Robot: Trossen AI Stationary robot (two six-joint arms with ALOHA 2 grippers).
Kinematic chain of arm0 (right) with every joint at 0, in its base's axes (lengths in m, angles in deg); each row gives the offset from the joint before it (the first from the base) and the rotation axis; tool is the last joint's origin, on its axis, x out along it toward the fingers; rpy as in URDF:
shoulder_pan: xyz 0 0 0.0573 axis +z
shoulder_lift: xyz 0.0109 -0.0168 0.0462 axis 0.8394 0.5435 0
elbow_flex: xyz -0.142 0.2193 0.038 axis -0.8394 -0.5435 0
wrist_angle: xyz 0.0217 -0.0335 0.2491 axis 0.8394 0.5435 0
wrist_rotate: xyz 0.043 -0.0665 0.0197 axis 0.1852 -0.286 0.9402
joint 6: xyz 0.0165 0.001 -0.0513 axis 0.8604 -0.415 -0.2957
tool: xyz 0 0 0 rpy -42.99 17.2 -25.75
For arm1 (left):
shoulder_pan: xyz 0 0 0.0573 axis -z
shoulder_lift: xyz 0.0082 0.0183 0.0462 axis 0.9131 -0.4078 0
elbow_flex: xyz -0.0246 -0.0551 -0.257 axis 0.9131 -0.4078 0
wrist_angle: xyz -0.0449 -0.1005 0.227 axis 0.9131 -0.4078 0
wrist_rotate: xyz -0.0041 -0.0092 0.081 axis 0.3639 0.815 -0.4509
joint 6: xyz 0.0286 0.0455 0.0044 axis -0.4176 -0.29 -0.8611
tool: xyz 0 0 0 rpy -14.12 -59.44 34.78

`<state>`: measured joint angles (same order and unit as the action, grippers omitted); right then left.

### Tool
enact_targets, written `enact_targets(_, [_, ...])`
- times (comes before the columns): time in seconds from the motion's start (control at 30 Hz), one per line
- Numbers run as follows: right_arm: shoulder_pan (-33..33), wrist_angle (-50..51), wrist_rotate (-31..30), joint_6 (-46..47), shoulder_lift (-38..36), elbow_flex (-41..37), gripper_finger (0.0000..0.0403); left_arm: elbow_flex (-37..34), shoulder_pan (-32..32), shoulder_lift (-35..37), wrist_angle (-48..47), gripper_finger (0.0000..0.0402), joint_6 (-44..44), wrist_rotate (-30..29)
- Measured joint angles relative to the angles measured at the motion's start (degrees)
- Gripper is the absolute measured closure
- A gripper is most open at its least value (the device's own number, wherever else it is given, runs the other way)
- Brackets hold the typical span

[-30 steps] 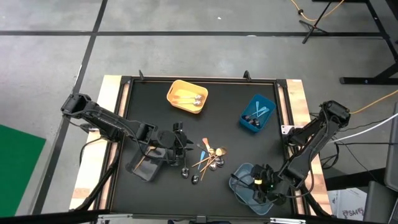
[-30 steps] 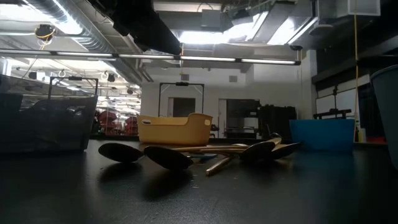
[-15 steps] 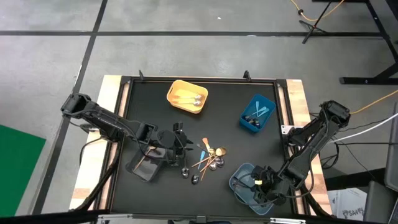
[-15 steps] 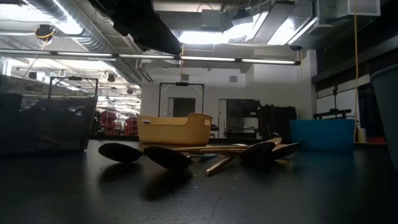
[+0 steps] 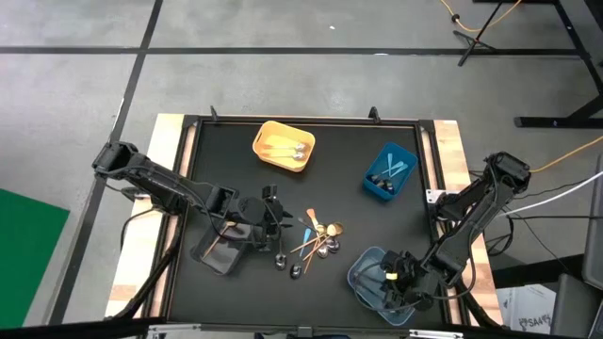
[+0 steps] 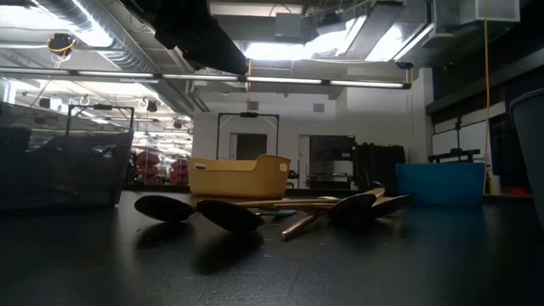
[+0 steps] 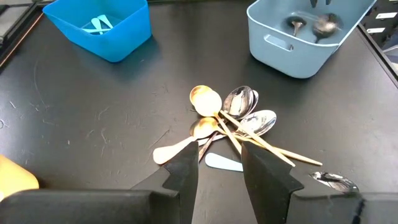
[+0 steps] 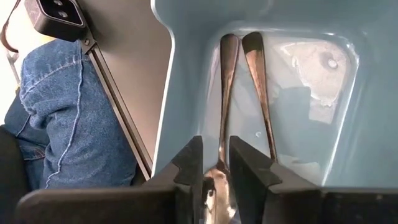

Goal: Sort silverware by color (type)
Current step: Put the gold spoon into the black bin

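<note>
Down inside the grey-blue bin [image 8: 261, 93] the right hand [image 8: 214, 163] is seen, its fingers set narrowly either side of a silver spoon [image 8: 225, 93]; whether the spoon is pinched or just let go cannot be told. A second spoon [image 8: 260, 87] is laid just beside it. The left hand [image 7: 219, 163] is held with fingers parted above the loose pile of spoons [image 7: 230, 121] near the grey-blue bin, gripping nothing. Should the right hand be lifted with the spoon not freed, the piece could be dragged back out. A gold spoon [image 7: 205, 101] is crossed over the silver ones, so two could be snagged together.
</note>
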<state>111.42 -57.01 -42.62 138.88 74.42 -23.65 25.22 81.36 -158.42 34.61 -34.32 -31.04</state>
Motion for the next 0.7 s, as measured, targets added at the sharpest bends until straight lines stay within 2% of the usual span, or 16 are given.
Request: enact_targets(0.7, [0.0, 0.0, 1.0, -0.7, 0.0, 0.0, 0.0336, 0.0, 0.0, 0.0, 0.2, 0.0285, -0.1, 0.0])
